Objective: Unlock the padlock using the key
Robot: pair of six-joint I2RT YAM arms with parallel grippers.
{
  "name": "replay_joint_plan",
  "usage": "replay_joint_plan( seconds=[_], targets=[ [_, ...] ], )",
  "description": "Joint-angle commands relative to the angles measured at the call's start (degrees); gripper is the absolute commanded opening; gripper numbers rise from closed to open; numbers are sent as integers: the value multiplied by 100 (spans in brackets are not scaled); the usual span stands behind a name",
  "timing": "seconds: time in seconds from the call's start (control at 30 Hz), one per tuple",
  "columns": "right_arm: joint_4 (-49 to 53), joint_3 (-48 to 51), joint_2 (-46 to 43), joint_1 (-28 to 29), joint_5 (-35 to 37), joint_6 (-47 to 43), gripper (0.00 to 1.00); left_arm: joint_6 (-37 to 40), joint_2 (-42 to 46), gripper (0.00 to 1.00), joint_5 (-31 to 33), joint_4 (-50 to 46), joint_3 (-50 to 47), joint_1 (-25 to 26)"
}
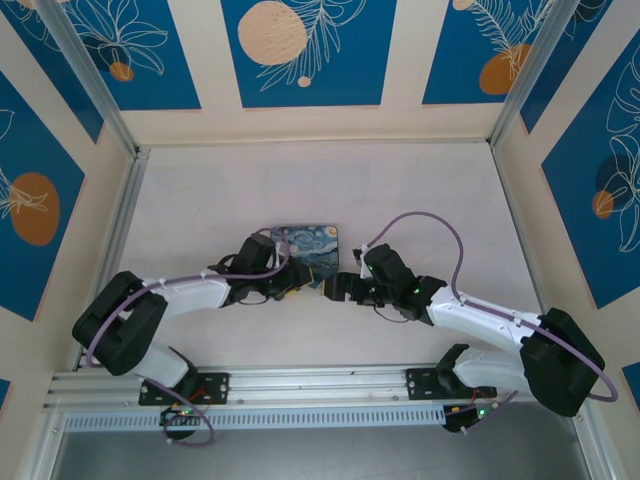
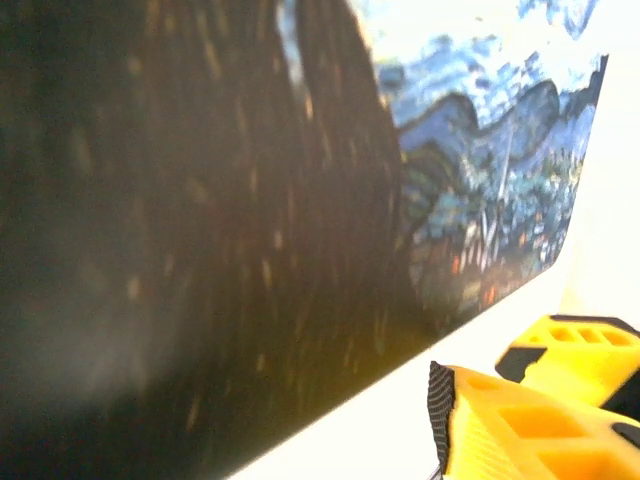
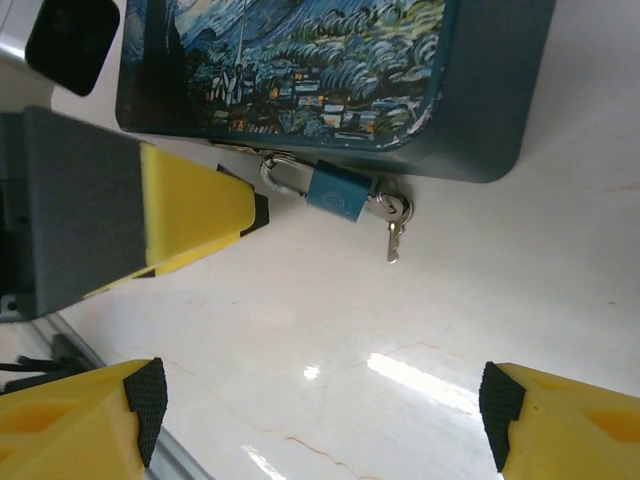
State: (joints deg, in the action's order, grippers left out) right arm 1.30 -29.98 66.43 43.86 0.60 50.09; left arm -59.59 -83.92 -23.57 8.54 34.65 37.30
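The padlock (image 3: 338, 192) is tiny, with a teal-blue metal body and a small silvery shackle. It lies on the pale tabletop (image 3: 520, 270) right against the front wall of the tin (image 3: 330, 60), its shackle end tucked at the tin's rim. The key (image 3: 396, 222) is thin and silvery-grey and sits at the end of the body farthest from the shackle, its head touching the lock and a slim piece pointing away from the tin. By count there is one padlock, one tin and one key head; whether the slim piece is a second key is too small to tell. The right pincer (image 3: 320, 410) stands wide, its two yellow fingertips well apart and off the tin's front, with nothing between them. The left pincer (image 1: 296, 285) is at the tin's front too – one yellow finger (image 3: 190, 205) lies just beside the shackle – but how wide it stands I cannot tell.
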Motion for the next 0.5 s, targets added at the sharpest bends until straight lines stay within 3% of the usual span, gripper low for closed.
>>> replay_joint_plan(
  seconds=[0.0,0.33,0.47],
  targets=[
    [-767,89,192,0,-328,663,84,89,549,64,219,-244,-142,14],
    [-923,-555,1134,18,-219,659,84,303,1520,99,872,-1411,153,-79],
    [-883,-958,1537,-83,-159,605,83,507,1574,100,1013,-1827,411,-200]
  ],
)
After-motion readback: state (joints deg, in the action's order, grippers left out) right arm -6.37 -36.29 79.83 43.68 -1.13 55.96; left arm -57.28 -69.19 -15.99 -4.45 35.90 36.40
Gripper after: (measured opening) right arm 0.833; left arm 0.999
